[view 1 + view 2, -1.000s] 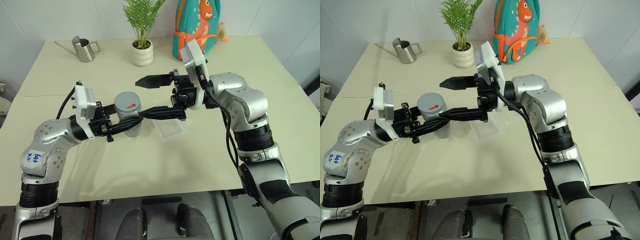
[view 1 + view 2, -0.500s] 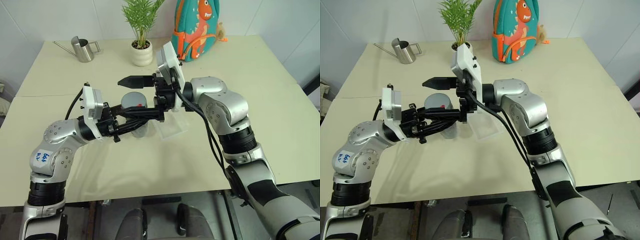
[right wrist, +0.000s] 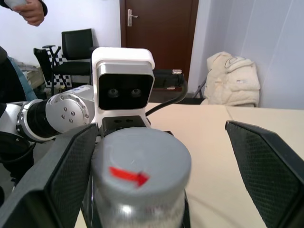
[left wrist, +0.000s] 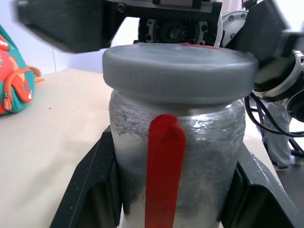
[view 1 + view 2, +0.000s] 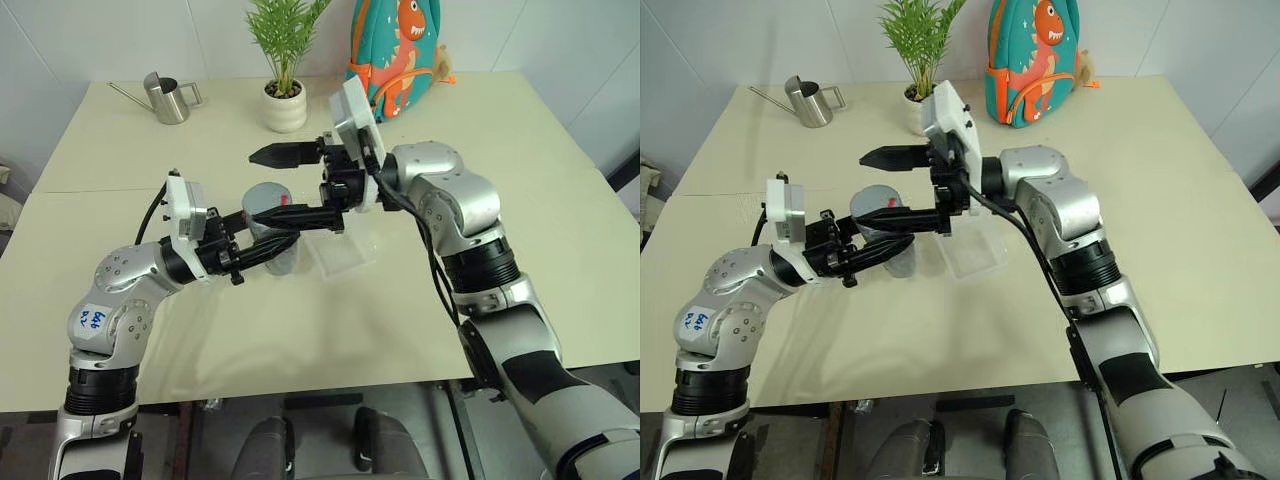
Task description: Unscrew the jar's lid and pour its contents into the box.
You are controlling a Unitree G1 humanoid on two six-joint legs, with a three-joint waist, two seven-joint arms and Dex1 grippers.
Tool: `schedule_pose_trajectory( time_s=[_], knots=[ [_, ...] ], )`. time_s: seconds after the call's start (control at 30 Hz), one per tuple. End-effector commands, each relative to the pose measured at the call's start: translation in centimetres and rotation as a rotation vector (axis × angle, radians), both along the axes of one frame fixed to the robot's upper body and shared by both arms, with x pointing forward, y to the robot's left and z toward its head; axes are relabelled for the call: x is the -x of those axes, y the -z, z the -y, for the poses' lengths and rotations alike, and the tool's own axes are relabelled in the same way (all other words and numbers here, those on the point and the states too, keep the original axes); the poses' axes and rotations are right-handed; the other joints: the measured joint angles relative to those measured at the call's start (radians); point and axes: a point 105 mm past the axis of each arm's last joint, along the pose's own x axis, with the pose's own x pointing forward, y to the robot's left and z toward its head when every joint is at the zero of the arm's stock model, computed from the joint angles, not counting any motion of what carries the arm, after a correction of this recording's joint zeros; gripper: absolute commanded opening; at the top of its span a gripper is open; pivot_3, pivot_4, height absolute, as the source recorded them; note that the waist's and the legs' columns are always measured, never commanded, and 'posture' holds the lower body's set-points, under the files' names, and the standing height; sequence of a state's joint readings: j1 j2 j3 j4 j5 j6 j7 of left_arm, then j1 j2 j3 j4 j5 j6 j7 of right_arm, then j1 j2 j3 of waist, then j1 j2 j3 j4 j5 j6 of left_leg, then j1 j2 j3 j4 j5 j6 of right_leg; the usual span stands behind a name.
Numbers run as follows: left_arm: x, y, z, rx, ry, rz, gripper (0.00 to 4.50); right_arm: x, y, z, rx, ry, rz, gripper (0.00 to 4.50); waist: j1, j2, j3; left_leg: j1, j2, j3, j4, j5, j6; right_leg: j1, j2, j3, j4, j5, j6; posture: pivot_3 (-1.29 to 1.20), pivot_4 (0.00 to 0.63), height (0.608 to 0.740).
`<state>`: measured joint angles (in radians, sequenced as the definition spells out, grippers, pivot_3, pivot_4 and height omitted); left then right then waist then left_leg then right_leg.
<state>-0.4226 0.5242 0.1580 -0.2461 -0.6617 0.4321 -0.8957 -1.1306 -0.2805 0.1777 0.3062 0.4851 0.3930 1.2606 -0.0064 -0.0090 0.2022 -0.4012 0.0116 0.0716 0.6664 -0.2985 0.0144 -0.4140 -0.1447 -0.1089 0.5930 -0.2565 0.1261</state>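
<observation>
Jar (image 5: 270, 240) sits clamped in the left gripper (image 5: 262, 247), held above the table for steady unscrewing (lid (image 3: 141, 156) on). Right gripper (image 5: 282, 184) straddles the lid, jaws wide apart, likely about to close. Beyond, the box (image 5: 345, 255) awaits pouring.

The lid (image 5: 266, 195) sits between the wide-apart fingers of the right gripper (image 5: 270, 185), with free room on only one side. The left gripper (image 5: 262, 243) clamps the jar (image 5: 275, 250) from its sides. The box (image 5: 342, 255) lies just beside; the counter (image 5: 500, 160) around is bare.
</observation>
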Motion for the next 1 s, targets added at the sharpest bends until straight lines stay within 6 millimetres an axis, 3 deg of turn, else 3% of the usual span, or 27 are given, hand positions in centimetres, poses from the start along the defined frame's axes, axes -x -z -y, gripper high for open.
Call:
schedule_pose_trajectory(
  time_s=[0.03,0.23,0.37,0.67,1.0],
  knots=[
    [1.9,-1.8,0.8,0.019,0.083,0.127,2.22,-2.7,-0.6,3.3,-0.026,0.159,-0.004,4.48,0.000,0.000,0.000,0.000,0.000,0.000,0.000,0.000,0.000,0.000,0.000,0.000,0.000,0.000,0.000,0.00,0.150,0.740],
    [1.9,-1.4,0.7,-0.006,0.100,0.097,2.22,-3.5,-0.7,6.1,-0.007,0.197,-0.013,4.48,0.003,-0.001,0.000,-0.001,0.000,0.000,0.001,0.000,0.000,0.000,-0.001,0.000,-0.001,0.000,0.000,0.00,0.150,0.740],
    [1.8,-1.4,0.5,-0.021,0.091,0.088,2.22,-2.7,-1.3,6.3,-0.022,0.152,-0.024,4.48,-0.013,-0.001,0.000,-0.001,0.000,0.002,0.000,0.000,0.000,-0.001,0.002,0.000,-0.001,0.000,0.000,0.00,0.150,0.740],
    [1.3,-1.3,0.6,-0.034,0.084,0.078,2.22,2.5,-2.3,2.3,-0.086,-0.085,-0.048,4.48,-0.019,-0.001,0.000,0.000,0.002,0.001,0.001,0.000,-0.001,0.000,0.002,0.001,0.000,0.000,0.000,0.00,0.150,0.740],
    [1.2,-0.9,1.0,-0.044,0.100,0.058,2.22,2.4,-0.4,-0.9,-0.029,-0.028,-0.021,4.48,-0.020,-0.001,0.000,-0.001,0.001,0.000,0.001,0.000,-0.001,0.000,0.001,0.001,0.001,0.001,0.000,0.00,0.150,0.740]
  ],
)
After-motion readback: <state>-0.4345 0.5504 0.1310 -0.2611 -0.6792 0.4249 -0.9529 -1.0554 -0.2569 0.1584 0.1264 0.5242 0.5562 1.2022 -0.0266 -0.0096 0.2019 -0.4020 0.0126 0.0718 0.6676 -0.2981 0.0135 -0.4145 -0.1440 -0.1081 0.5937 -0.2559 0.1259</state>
